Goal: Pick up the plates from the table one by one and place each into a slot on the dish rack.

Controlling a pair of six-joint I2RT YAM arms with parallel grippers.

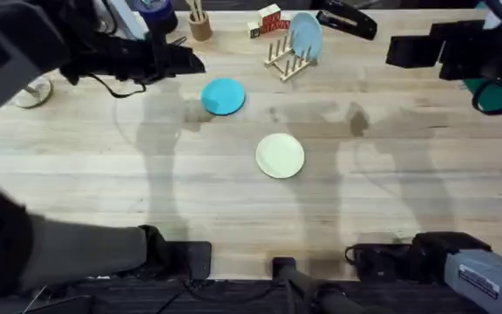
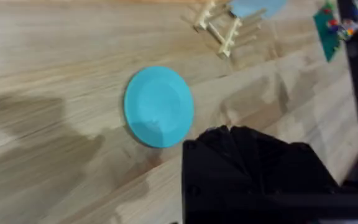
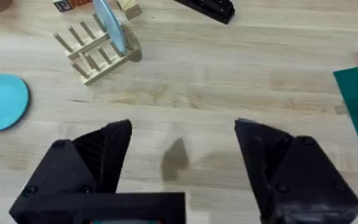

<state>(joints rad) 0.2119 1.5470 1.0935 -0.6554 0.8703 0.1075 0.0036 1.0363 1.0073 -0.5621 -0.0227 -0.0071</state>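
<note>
1. The turquoise plate [image 1: 223, 96] lies flat on the surface [image 1: 390, 166], near the left pincer [image 1: 181, 59] and a little short of the dish rack [image 1: 288, 59]. The cream plate [image 1: 280, 155] lies flat too, nearer the middle and well apart from the rack.

2. A paler blue plate [image 1: 305, 37] stands on edge among the rack's pegs (it is not one of the two to move). The slots beside it look free.

3. The right pincer [image 3: 182, 155] is wide open and empty, with bare wood showing between its fingers. It sits high and far to the right in the overhead view, well apart from both plates.

4. The left pincer hangs just beside the turquoise plate; it is closed, and its wrist view shows one dark mass next to the plate.

5. Both plates look light, stiff and smooth, likely plastic, so little risk of breaking but a fair chance of sliding. Lying flush, they offer no easy hold from above.

6. The best hold is probably at the rim: one finger over the edge, one worked under it, tipping the plate up so it can drop upright between pegs.
</note>
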